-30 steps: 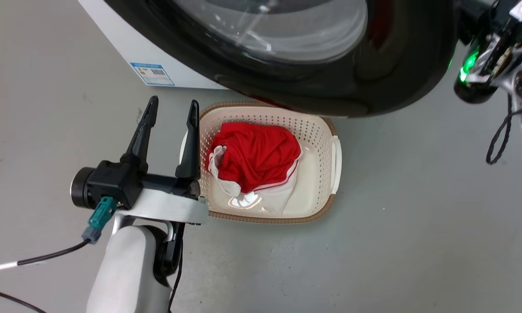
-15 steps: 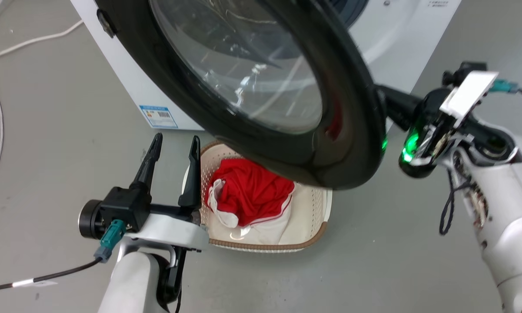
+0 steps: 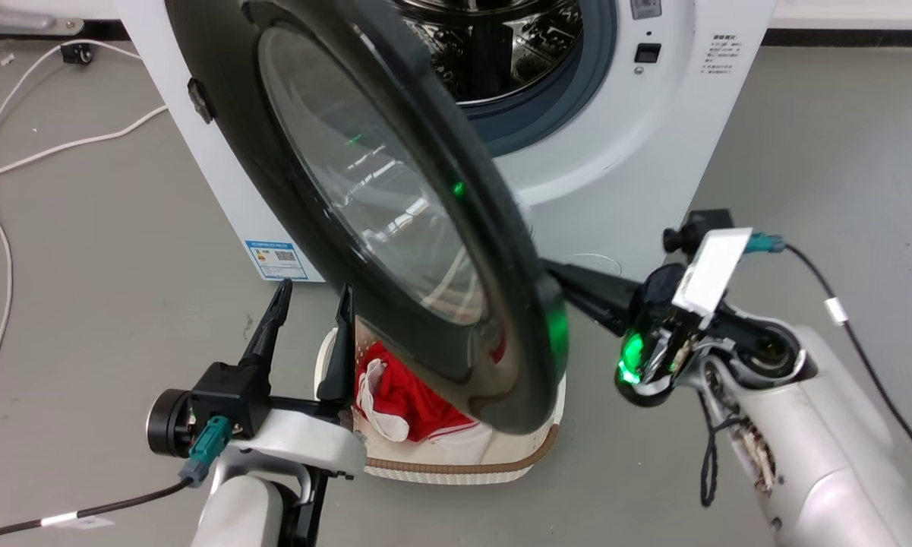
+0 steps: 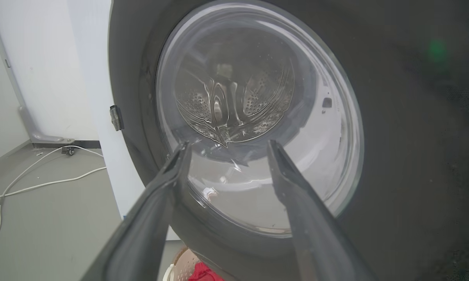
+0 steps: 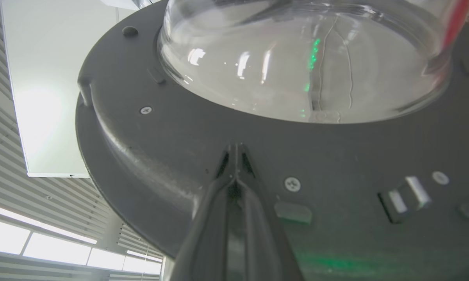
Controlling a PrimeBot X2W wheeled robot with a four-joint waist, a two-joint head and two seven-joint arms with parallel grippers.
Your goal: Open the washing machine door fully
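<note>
Washing machine door [image 3: 501, 251]: glossy black ring with a clear glass bowl, standing part-way open. It is hanging from the left side of the white washing machine [image 3: 638, 152] and angling out over the basket [image 3: 456, 465].
Steel drum [image 3: 493, 45]: showing in the opening behind the door.
Right hand [image 5: 234, 154]: its fingers are pressing together with nothing between them. The tips are touching the door's grey inner face near the rim.
Left hand [image 3: 313, 292]: hovering released with its fingers spread. It is pointing at the door's outer glass and staying clear of it.
Basket: sitting on the floor [image 3: 805, 152] under the door's lower edge and holding a red and white garment [image 3: 402, 395].
White cables [image 3: 0, 228]: lying on the floor at the left.
</note>
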